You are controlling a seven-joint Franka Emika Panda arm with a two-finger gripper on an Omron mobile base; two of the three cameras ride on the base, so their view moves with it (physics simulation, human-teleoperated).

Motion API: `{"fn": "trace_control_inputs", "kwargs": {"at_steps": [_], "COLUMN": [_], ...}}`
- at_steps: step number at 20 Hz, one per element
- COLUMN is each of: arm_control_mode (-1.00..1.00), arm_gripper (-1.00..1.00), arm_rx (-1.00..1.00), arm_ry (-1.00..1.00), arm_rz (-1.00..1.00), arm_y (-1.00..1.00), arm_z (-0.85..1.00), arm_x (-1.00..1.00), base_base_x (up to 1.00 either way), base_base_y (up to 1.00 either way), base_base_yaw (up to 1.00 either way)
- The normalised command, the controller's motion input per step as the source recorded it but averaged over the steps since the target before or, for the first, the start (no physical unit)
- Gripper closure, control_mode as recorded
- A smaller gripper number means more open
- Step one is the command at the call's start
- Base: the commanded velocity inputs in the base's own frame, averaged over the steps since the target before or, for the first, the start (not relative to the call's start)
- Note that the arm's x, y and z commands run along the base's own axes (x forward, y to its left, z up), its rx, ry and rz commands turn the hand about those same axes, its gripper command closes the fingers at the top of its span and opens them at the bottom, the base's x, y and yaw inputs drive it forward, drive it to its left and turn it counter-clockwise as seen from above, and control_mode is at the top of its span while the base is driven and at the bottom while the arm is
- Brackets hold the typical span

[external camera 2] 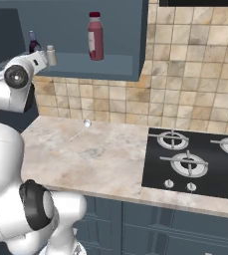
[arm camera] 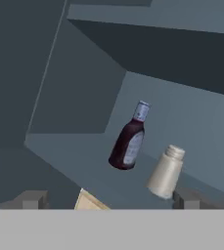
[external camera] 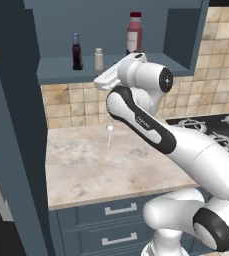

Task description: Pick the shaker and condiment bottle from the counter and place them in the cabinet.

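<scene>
The condiment bottle (external camera: 76,52) (arm camera: 128,141), dark brown with a blue cap, stands upright on the floor of the open cabinet (external camera: 61,71). Just to its right stands the small grey shaker (external camera: 99,60) (arm camera: 166,172), also upright. My gripper (arm camera: 108,200) is open, its two finger tips wide apart with nothing between them. It hovers at the cabinet's front edge, just short of the shaker (external camera 2: 51,55) and the condiment bottle (external camera 2: 33,42). The counter (external camera: 96,165) lies below.
A taller red bottle (external camera: 134,34) (external camera 2: 95,36) stands further right in the cabinet. A small silver spoon lies on the counter near the tiled wall. A black stove (external camera 2: 195,159) lies to the right. The open cabinet door (external camera: 11,125) hangs at left.
</scene>
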Motion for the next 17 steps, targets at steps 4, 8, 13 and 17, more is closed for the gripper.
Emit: {"fn": "trace_control_inputs", "kwargs": {"at_steps": [4, 8, 13, 17], "arm_control_mode": [-1.0, -1.0, -1.0, -1.0], "arm_gripper": [-1.0, -1.0, -1.0, -1.0], "arm_rx": [-0.11, -0.12, -0.11, -0.08], "arm_ry": [0.05, 0.06, 0.04, 0.02], "arm_rz": [0.04, 0.03, 0.04, 0.05], "arm_y": [-0.67, -0.65, -0.64, -0.36], "arm_z": [-0.98, -1.0, -1.0, -0.64], "arm_x": [-0.84, -0.84, -0.87, -0.54], "base_base_x": [0.0, 0.0, 0.0, 0.0], "base_base_y": [0.0, 0.0, 0.0, 0.0], "base_base_yaw": [0.0, 0.0, 0.0, 0.0]}}
